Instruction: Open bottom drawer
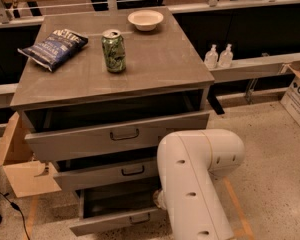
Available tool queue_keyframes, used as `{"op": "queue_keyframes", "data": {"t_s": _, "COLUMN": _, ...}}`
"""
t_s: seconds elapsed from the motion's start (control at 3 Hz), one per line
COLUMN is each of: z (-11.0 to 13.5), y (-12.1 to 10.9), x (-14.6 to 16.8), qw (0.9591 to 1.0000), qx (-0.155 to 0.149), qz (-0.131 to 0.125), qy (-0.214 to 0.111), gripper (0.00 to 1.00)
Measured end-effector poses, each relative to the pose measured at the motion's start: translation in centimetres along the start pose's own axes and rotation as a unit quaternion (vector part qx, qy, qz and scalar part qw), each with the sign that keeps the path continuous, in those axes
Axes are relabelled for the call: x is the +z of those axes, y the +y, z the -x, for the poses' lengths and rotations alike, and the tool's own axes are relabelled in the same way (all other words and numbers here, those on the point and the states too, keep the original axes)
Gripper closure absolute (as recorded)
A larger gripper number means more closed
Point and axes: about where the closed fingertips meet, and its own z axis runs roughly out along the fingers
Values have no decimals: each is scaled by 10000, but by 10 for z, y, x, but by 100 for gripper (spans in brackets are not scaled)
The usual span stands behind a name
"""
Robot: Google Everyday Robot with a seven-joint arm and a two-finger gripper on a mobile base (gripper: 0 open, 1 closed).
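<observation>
The grey cabinet point(115, 81) has three drawers, each pulled partly out. The bottom drawer point(107, 223), with the shortest front, sits lowest and shows a dark open inside point(117, 201). Its small dark bar handle point(140, 217) is at the centre of the front. My white arm point(190, 184) stands in front of the cabinet's right side. My gripper point(157, 200) is at the right end of the bottom drawer's opening, just above the front, and is mostly hidden behind the arm.
On the cabinet top are a green can point(113, 51), a dark chip bag point(53, 48) and a white bowl point(145, 19). A cardboard box point(20, 164) stands at the left on the floor. Two small bottles point(218, 56) sit on a rail at the right, with another box point(297, 94) beyond.
</observation>
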Motion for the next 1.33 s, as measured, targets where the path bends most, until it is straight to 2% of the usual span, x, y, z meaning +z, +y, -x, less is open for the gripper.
{"op": "queue_keyframes", "data": {"t_s": 0.33, "z": 6, "y": 18, "x": 6, "qw": 9999, "qx": 18, "qz": 137, "qy": 58, "gripper": 100}}
{"op": "queue_keyframes", "data": {"t_s": 0.67, "z": 8, "y": 22, "x": 6, "qw": 9998, "qx": 25, "qz": 166, "qy": 61, "gripper": 100}}
{"op": "queue_keyframes", "data": {"t_s": 1.0, "z": 14, "y": 32, "x": -1, "qw": 9989, "qx": 85, "qz": 465, "qy": 51, "gripper": 100}}
{"op": "queue_keyframes", "data": {"t_s": 1.33, "z": 27, "y": 55, "x": -15, "qw": 9942, "qx": 268, "qz": 1037, "qy": 19, "gripper": 100}}
